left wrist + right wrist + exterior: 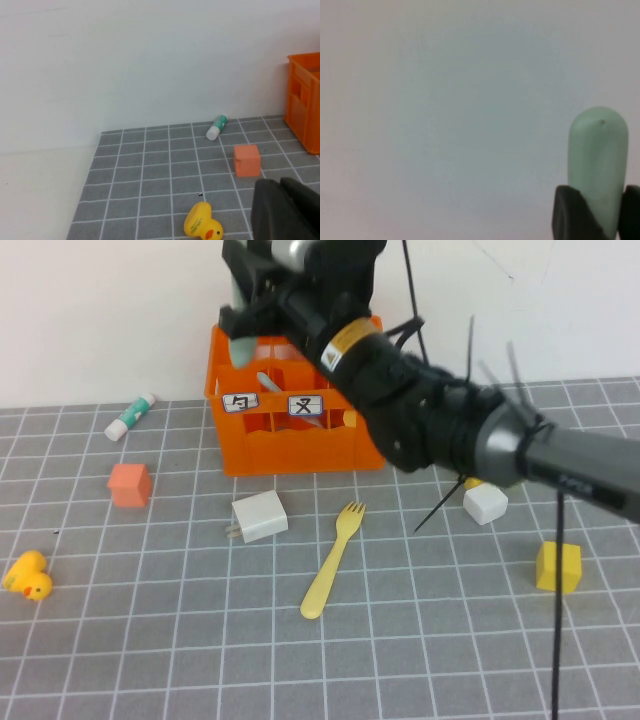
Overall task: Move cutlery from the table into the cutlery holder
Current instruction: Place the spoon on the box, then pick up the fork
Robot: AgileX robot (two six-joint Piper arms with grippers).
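My right gripper (243, 322) reaches over the back left corner of the orange cutlery holder (300, 445) and is shut on a pale mint-green spoon (243, 348), which hangs just above the crate. In the right wrist view the spoon (598, 155) stands up between the gripper's (597, 200) two dark fingers against the white wall. A grey utensil (283, 388) leans inside the crate. A yellow fork (333, 560) lies on the grid table (420, 640) in front of the crate. My left gripper (279, 184) is shut and empty, high over the mat's left side.
A white-and-green tube (131, 417), a small orange cube (130, 485) and a yellow duck (28, 576) lie to the left. A white adapter (260, 517) sits beside the fork. A white block (485, 503) and a yellow block (558, 566) lie under my right arm.
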